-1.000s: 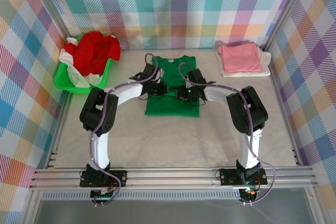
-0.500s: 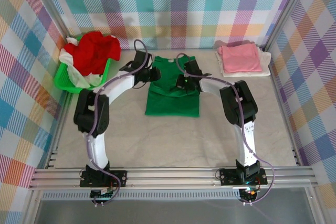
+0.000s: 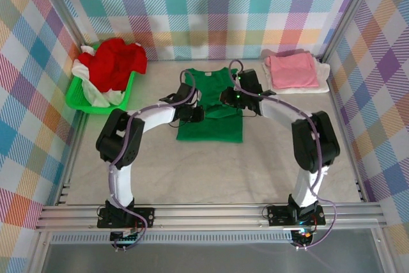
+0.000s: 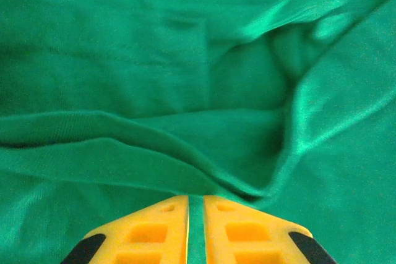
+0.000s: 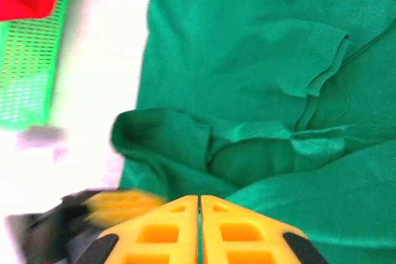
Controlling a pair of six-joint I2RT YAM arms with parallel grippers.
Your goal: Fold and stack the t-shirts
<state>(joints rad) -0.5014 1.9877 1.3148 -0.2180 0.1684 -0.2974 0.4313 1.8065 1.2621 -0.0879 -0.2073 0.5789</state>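
Biggest thing first: the pale table (image 3: 211,171), boxed in by plaid cloth walls (image 3: 211,11). Both arms reach from the near edge toward the middle and meet over the green t-shirt (image 3: 211,131). It lies roughly in the centre of the table, lower half flat, upper half rumpled into folds between the two grippers.

Far left corner has the lime basket (image 3: 78,99), with a red t-shirt (image 3: 116,62) heaped on top and a white t-shirt (image 3: 83,71) spilling over the rim. Far right corner has a folded pink t-shirt (image 3: 291,71) sitting on a folded white one (image 3: 323,85), well away from the green shirt.

Now the small stuff. The left gripper (image 3: 197,114) sits at the left side of the green shirt. On its own camera the yellow fingers (image 4: 158,230) are squeezed nearly together (image 4: 195,205), with a thin strip of green cloth (image 4: 185,91) pinched between them and a raised fold running right up to the tips. The right gripper (image 3: 225,98) is at the upper right part of the shirt. Its wrist view shows the fingers slightly open above the same green fabric (image 5: 247,60), so it's not nipping the shirt. The basket mesh (image 5: 28,72) is at the left edge there.
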